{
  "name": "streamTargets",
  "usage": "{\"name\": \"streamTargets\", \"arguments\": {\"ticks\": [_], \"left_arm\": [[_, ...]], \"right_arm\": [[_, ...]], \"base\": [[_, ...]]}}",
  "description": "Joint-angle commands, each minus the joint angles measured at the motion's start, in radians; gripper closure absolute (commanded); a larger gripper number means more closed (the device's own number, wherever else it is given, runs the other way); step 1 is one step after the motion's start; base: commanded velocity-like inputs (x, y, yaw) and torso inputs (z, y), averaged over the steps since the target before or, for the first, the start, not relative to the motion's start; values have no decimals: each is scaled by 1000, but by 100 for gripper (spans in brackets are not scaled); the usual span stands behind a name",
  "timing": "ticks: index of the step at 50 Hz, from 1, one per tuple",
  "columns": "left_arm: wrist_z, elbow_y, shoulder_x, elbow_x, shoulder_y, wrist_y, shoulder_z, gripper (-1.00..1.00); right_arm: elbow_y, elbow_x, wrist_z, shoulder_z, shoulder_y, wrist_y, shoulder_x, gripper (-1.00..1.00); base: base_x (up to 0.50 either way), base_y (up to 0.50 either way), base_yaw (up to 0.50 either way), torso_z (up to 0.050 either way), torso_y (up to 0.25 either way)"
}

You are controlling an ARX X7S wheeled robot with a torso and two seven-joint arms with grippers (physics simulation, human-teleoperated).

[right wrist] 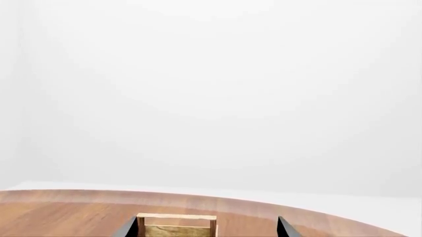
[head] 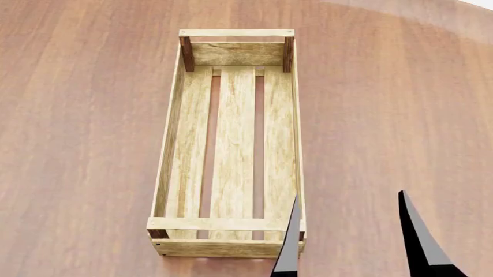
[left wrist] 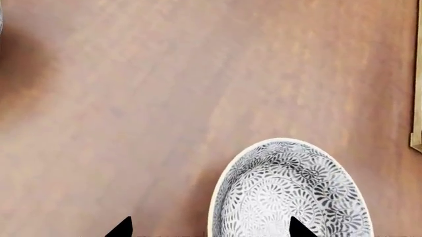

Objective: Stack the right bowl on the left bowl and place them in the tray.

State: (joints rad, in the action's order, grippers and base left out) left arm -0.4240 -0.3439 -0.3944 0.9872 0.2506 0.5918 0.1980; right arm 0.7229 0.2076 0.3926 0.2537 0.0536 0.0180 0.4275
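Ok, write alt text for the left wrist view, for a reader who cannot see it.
A round white bowl with a grey floral pattern sits on a reddish-brown wooden table, cut off by the frame edge, with the two black fingertips of the left hand spread apart near it, one over the bowl's inside. A strip of light-wood tray wall shows at one edge.

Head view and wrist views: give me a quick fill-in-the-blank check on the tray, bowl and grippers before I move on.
1. The tray holds ____ bowls in the head view.
2. The tray floor is made of ____ slats.
3. The patterned bowl appears only in the ____ wrist view.
4. The right gripper has its fingers spread apart, so it is ____.

Missing words: no; three; left; open
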Motion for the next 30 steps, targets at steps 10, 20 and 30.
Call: {"name": "streamTargets", "arguments": {"ticks": [10, 20, 30], "left_arm": [[35, 38, 21, -38, 3, -35, 4, -100], [40, 39, 20, -53, 4, -41, -12, 100], [49, 31, 15, -65, 9, -48, -25, 100]], "right_arm": [[1, -19, -15, -16, 3, -3, -13, -100], [-1, -20, -14, -12, 3, -5, -11, -100], [-6, -21, -13, -8, 3, -10, -10, -100]], "base": [[0, 0, 0, 0, 0], [0, 0, 0, 0, 0], [0, 0, 0, 0, 0]]}}
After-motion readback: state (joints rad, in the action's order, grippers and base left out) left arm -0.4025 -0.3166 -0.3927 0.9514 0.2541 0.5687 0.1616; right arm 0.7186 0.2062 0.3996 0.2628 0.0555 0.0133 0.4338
